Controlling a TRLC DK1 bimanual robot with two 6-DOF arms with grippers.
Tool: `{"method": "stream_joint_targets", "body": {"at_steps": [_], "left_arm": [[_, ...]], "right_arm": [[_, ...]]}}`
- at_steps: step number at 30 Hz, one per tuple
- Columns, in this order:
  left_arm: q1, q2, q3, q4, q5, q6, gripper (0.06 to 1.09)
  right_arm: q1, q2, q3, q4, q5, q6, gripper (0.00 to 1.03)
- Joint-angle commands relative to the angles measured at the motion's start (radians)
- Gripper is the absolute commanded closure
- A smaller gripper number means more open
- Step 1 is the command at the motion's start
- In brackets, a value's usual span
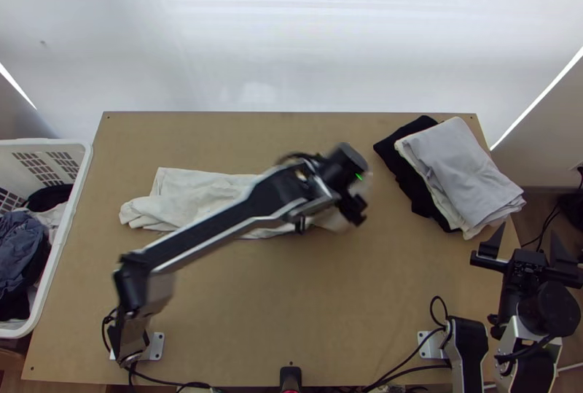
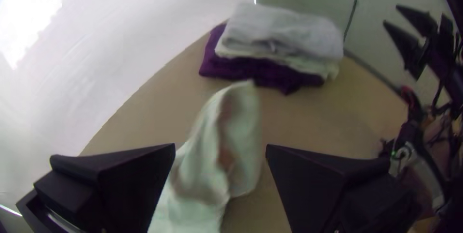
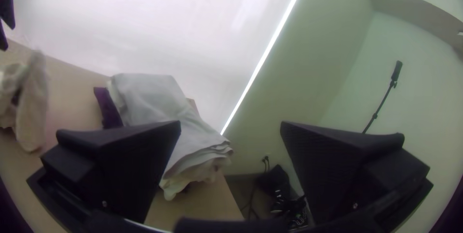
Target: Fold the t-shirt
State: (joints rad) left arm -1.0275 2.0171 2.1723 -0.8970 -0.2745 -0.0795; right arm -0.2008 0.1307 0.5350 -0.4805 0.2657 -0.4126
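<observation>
Top view: blurred left hand (image 1: 331, 221), fingers apart, partly hides the cream cloth (image 1: 193, 192); right hand (image 1: 529, 232) also released.

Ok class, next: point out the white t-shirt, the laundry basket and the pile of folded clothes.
White t-shirt (image 1: 186, 192): top view, on its bunched left portion.
Laundry basket (image 1: 44, 144): top view, on its far rim.
Folded clothes (image 1: 455, 163): top view, on the grey uppermost garment.

In the top view, the t-shirt (image 1: 193, 192) at the left centre is of a plain off-white colour. At the upper right, the top cloth (image 1: 463, 163) is light grey, the middle cloth (image 2: 308, 64) is cream and the bottom cloth (image 1: 407, 180) is dark. The basket (image 1: 44, 143) at the left edge is white.
</observation>
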Motion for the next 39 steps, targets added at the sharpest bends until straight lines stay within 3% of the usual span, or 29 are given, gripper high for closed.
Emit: {"method": "stream_joint_targets", "body": {"at_steps": [1,6,8,12,13,15,18,20,23,25,28,33,36,39], "left_arm": [[-0.072,0.121,0.024,-0.112,-0.147,0.112,0.12],[-0.065,0.124,0.093,-0.091,-0.138,0.135,0.12],[-0.04,0.098,0.11,-0.051,-0.126,0.112,0.12],[0.093,0.032,0.107,-0.052,-0.043,-0.032,0.12],[0.127,0.017,0.098,-0.063,-0.035,-0.062,0.12],[0.199,-0.021,0.072,-0.065,-0.037,-0.105,0.11],[0.291,-0.098,0.03,-0.065,-0.066,-0.141,0.11],[0.349,-0.152,0.012,-0.06,-0.101,-0.14,0.1],[0.458,-0.236,-0.009,-0.056,-0.112,-0.123,0.1],[0.54,-0.285,-0.032,-0.054,-0.112,-0.098,0.1],[0.647,-0.353,-0.098,-0.048,-0.111,-0.075,0.1],[0.791,-0.497,-0.287,0.059,-0.094,-0.031,0.11],[0.854,-0.603,-0.419,0.202,-0.088,0.0,0.11],[0.937,-0.664,-0.494,0.279,-0.063,0.004,0.11]], "right_arm": [[0.028,0.024,0.037,-0.076,0.0,0.024,0.06],[0.037,0.061,0.112,-0.145,-0.003,0.029,0.06],[0.074,0.122,0.178,-0.222,-0.026,0.081,0.06],[0.284,0.254,0.26,-0.325,-0.12,0.219,0.08],[0.359,0.268,0.272,-0.31,-0.164,0.264,0.13],[0.506,0.346,0.296,-0.306,-0.2,0.328,0.17],[0.557,0.607,0.45,-0.445,-0.404,0.402,0.17],[0.635,0.696,0.513,-0.445,-0.431,0.403,0.17],[0.787,0.834,0.599,-0.454,-0.43,0.379,0.17],[0.903,0.932,0.654,-0.489,-0.421,0.317,0.07],[1.052,1.058,0.704,-0.489,-0.309,0.236,0.04],[1.207,1.244,0.741,-0.481,-0.306,0.017,0.04],[1.279,1.319,0.747,-0.425,-0.304,-0.028,0.04],[1.33,1.368,0.741,-0.279,-0.281,-0.048,0.04]]}}
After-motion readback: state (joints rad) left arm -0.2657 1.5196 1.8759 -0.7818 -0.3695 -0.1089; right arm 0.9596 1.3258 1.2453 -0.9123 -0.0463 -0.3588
